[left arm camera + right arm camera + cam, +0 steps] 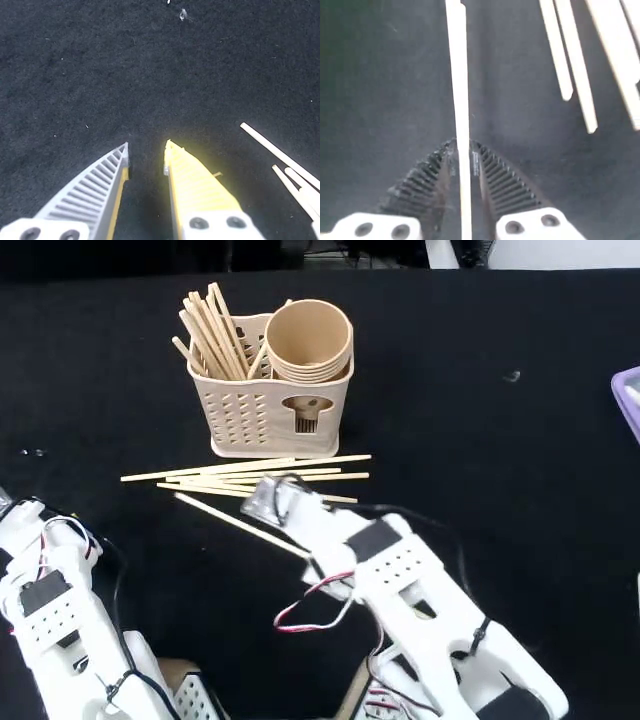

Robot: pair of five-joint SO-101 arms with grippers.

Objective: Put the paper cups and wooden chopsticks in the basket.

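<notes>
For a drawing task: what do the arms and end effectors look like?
The left arm and right arm have white shells, black motors, cables; the left end effector has one grey ribbed finger, one yellow; the right end effector, black toothed fingers.

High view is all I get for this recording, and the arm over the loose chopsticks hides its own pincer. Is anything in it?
Observer: Yes. The right wrist view shows the right pincer shut on two chopsticks, which run lengthwise between the jaws.
Operator: And the other arm's pincer, near the table's edge?
Observer: The left pincer is open with nothing between its fingers, above bare black cloth.
</notes>
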